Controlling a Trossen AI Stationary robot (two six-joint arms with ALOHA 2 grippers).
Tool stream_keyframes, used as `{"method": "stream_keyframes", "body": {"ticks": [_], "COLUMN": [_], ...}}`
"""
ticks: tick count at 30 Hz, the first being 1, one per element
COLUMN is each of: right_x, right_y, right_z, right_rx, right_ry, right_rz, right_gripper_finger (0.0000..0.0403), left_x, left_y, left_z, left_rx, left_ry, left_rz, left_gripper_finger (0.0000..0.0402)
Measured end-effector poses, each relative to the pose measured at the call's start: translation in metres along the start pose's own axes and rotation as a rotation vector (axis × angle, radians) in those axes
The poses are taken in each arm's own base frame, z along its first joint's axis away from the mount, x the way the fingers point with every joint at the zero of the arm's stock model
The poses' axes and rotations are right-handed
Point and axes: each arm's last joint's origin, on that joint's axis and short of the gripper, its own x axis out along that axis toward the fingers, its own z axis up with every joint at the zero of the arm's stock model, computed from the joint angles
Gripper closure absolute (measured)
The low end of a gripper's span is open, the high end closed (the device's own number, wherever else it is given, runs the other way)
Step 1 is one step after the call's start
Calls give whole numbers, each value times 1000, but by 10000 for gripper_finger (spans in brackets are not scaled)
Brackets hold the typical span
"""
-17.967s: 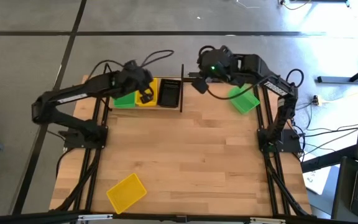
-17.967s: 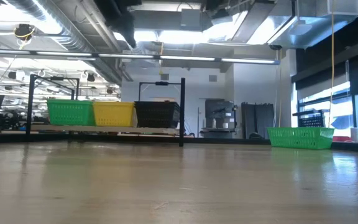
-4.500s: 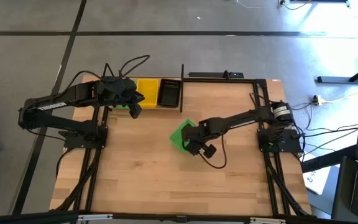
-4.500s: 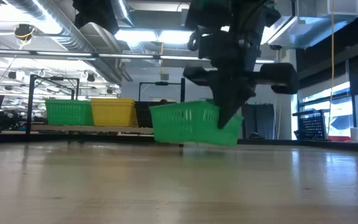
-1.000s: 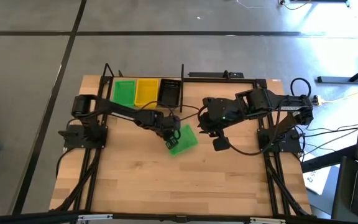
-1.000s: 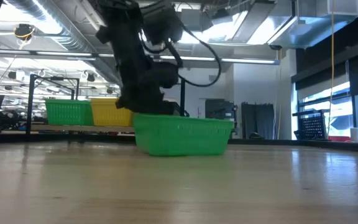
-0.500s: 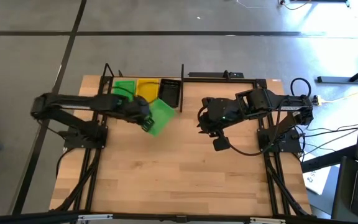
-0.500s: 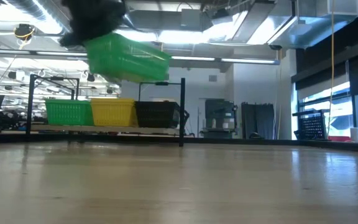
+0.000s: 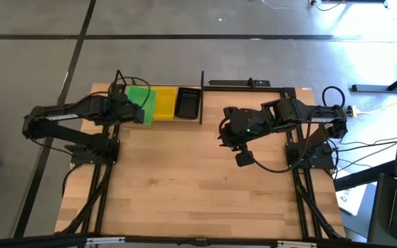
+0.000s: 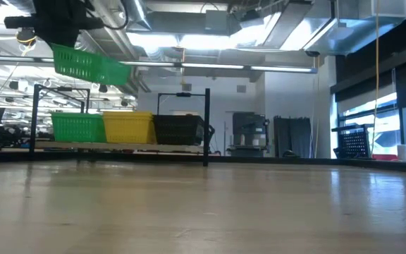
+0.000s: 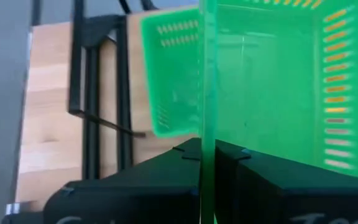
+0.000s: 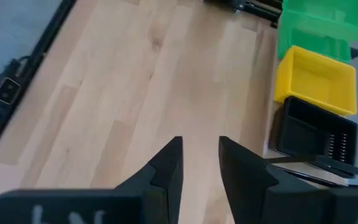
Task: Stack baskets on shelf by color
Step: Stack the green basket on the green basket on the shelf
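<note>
Basket now lifted over shelf by left end effector

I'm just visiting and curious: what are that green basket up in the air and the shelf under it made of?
The green basket, held aloft by the left pincer, looks like thin moulded plastic: glossy, slightly see-through, with rows of slots in its walls. The shelf seems to be a pale wooden board, matte, framed by thin black rods, probably painted metal.
</note>
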Motion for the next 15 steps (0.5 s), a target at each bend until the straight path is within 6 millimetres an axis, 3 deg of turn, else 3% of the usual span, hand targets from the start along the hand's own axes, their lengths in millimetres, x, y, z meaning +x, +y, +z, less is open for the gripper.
{"method": "stream_keyframes", "body": {"ticks": [6,15], "right_x": [0,0], "right_y": [-1,-2], "right_z": [0,0], "right_rx": [-1,-1], "right_ry": [6,9], "right_rz": [-34,-48], "right_gripper_finger": [302,302], "left_x": [9,30], "left_y": [6,7], "left_z": [13,29], "left_rx": [-31,-34], "left_ry": [-84,-68], "left_rz": [112,248], "left_gripper_finger": [401,401]}}
